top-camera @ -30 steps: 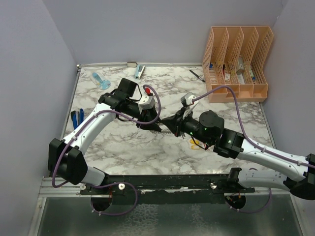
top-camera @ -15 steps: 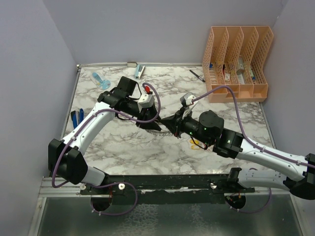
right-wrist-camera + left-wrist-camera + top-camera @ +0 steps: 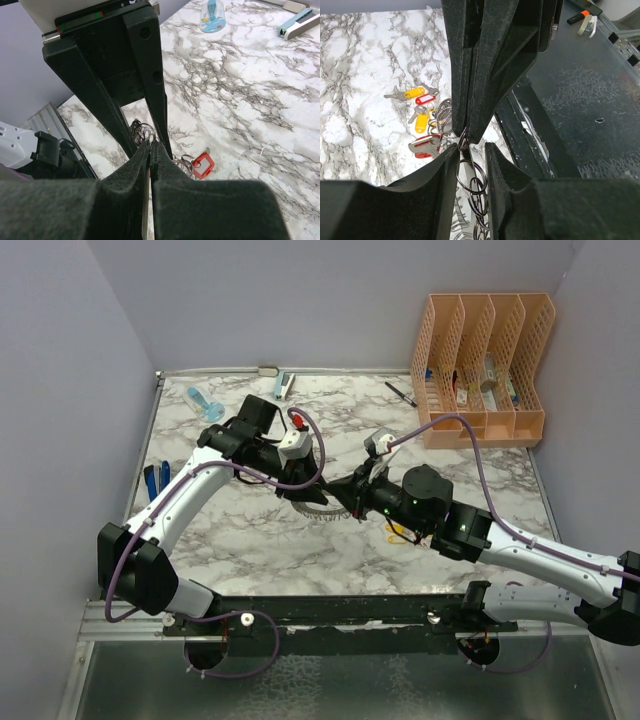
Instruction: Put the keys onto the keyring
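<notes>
My two grippers meet tip to tip over the middle of the marble table. My left gripper [image 3: 305, 490] [image 3: 471, 148] grips the grey toothed keyring [image 3: 318, 510], and a cluster of small dark rings [image 3: 472, 180] fills the gap between its fingers. My right gripper [image 3: 343, 498] [image 3: 150, 144] is shut on one of those rings. Loose keys [image 3: 420, 107] with yellow and red tags lie on the table, partly under my right arm [image 3: 398, 532]. A red-tagged key [image 3: 202, 164] lies just beyond my right fingertips.
An orange file rack [image 3: 480, 370] stands at the back right, with a black pen [image 3: 400, 393] beside it. A blue stapler [image 3: 283, 386] and a clear-blue item [image 3: 203, 403] lie at the back left. A blue tool [image 3: 155, 480] lies at the left edge.
Both grippers have shifted slightly together. The keyring's toothed rim now shows more below the point where they meet. The left gripper has closed a little.
</notes>
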Controlling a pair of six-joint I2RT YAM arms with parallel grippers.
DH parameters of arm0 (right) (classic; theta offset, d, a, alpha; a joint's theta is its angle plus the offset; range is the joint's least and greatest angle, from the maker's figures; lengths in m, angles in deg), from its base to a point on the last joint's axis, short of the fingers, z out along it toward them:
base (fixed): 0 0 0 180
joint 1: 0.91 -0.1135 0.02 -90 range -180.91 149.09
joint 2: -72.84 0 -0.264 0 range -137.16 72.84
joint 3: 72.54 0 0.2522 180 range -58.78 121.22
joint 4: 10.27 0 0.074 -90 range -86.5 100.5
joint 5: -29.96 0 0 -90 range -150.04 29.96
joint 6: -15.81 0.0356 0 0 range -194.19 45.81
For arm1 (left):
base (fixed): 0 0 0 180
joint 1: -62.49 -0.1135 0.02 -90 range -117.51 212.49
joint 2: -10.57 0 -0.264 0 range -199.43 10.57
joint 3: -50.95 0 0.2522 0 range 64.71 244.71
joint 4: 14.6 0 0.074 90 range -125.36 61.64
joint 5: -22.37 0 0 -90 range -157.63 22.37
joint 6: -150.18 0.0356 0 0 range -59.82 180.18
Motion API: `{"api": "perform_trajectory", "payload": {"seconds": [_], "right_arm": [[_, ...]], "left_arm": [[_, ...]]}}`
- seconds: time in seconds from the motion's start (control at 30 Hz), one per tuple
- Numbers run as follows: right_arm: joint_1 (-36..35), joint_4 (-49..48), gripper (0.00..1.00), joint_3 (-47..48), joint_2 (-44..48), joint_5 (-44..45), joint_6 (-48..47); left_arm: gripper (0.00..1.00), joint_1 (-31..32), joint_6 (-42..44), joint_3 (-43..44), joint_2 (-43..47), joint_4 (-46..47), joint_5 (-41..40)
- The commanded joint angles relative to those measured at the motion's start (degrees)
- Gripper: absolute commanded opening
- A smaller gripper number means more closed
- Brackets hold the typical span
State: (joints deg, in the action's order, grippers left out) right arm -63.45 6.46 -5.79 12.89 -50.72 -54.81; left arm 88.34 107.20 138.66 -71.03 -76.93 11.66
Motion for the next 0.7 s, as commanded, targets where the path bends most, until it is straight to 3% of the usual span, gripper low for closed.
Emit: {"api": "perform_trajectory", "payload": {"seconds": [0.0,0.17,0.2,0.3,0.37,0.67], "right_arm": [[-0.21,-3.64,0.01,-0.07,-0.17,-1.87,0.31],[-0.21,-4.15,0.01,-0.42,-0.09,-1.68,0.23],[-0.2,-4.0,0.01,-0.41,-0.09,-1.56,0.2],[-0.16,-3.63,0.01,-0.45,0.15,-1.26,0.23],[-0.2,-3.46,0.01,-0.6,0.54,-1.1,0.18],[-0.25,-2.52,0.01,-0.27,1.07,-0.26,-0.17]], "left_arm": [[0.29,-0.36,1.14,0.79,0.15,-0.46,3.14],[0.27,-0.35,1.13,0.67,0.2,-0.55,3.28],[0.31,-0.34,0.99,0.67,0.22,-0.56,3.0],[0.56,-0.35,0.96,1.24,0.34,-1.32,0.76],[0.61,-0.34,1.01,1.88,0.69,-2.17,-1.41],[0.62,-0.35,1.58,5.22,1.11,-4.72,-5.65]]}}
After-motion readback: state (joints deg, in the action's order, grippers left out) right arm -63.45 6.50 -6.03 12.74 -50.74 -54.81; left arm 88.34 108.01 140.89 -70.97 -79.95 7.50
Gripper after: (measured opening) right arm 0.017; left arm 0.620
